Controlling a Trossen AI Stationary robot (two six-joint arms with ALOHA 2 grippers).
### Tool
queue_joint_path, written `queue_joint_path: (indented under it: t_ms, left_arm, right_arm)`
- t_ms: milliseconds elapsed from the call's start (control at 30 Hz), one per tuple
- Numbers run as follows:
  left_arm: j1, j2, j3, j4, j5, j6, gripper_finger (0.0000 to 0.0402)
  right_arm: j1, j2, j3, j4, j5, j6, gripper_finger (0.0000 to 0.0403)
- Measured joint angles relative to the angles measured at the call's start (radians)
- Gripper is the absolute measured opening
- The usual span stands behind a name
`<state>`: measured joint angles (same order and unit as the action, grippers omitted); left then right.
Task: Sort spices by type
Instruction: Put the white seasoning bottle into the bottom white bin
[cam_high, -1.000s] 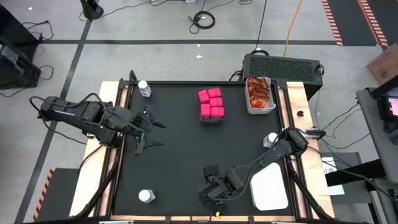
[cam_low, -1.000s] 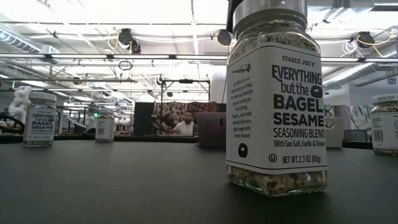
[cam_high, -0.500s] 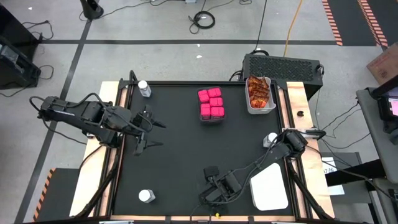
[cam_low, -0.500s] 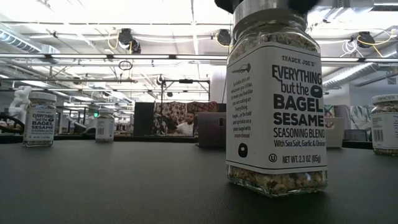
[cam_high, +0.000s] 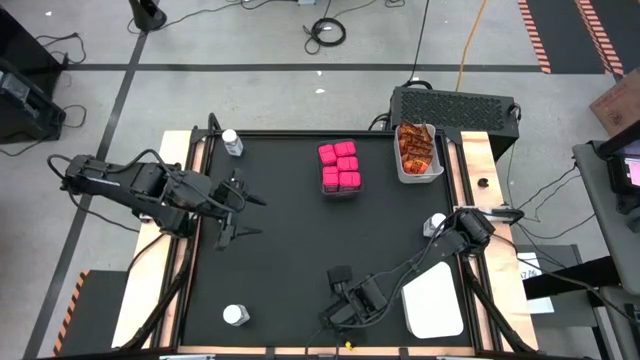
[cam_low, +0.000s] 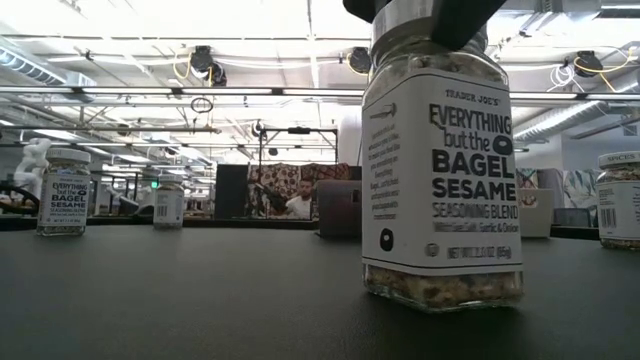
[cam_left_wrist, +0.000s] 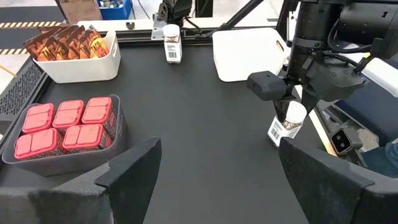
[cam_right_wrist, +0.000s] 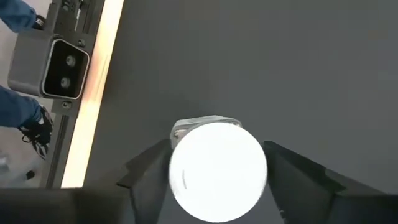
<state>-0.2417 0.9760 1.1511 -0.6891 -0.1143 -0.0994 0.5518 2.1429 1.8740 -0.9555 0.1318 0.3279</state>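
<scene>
A clear spice jar (cam_low: 440, 170) with a white round lid (cam_right_wrist: 217, 171) stands near the table's near edge. My right gripper (cam_high: 340, 312) is over it, fingers pointing steeply down and shut on the lid. Three more jars stand apart: far left (cam_high: 232, 143), near left (cam_high: 235, 315) and right (cam_high: 436, 225). Pink packs (cam_high: 340, 167) fill a dark grey tray. Orange-red sachets (cam_high: 415, 148) lie in a white bin. My left gripper (cam_high: 250, 217) hovers open at the table's left side, holding nothing. My right gripper pinches the jar's white lid (cam_right_wrist: 186, 186) between its two fingers, one on each side of the rim. The fingers (cam_low: 460, 25) come from above, slanting down. The jar's base (cam_low: 440, 290) rests on the table, and the jar leans slightly.
An empty white bin (cam_high: 433, 300) sits just right of the held jar. The low camera's housing (cam_right_wrist: 53, 65) sits on the near rim beside it. Bare black mat (cam_high: 300, 250) fills the table's middle. A person sits far off in the room (cam_low: 298, 205).
My right gripper has sunk a little over the jar, and its fingers have come in against the lid's sides. The jar has tipped and shifted slightly, its base staying on the table.
</scene>
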Motion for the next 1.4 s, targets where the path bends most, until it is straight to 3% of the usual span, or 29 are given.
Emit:
queue_joint_path:
  t_ms: [167, 467, 900, 1233, 1400]
  left_arm:
    - [0.0, 0.0, 0.0, 0.0, 0.0, 0.0, 0.0329]
    - [0.0, 0.0, 0.0, -0.001, 0.0, 0.002, 0.0329]
    - [0.0, 0.004, 0.0, -0.001, -0.015, 0.003, 0.0329]
    - [0.0, 0.004, 0.0, 0.0, -0.015, 0.031, 0.0329]
    - [0.0, 0.004, 0.0, -0.001, -0.015, 0.035, 0.0329]
  right_arm:
    - [0.0, -0.001, 0.0, 0.002, -0.001, 0.038, 0.0186]
    - [-0.014, -0.01, 0.069, -0.073, -0.008, 0.23, 0.0196]
    - [-0.042, -0.023, 0.4, -0.62, 0.005, 0.666, 0.019]
    - [0.001, -0.179, 0.384, -0.613, 0.036, 1.015, 0.0192]
    - [0.039, -0.287, 0.239, -0.613, 0.076, 1.22, 0.0194]
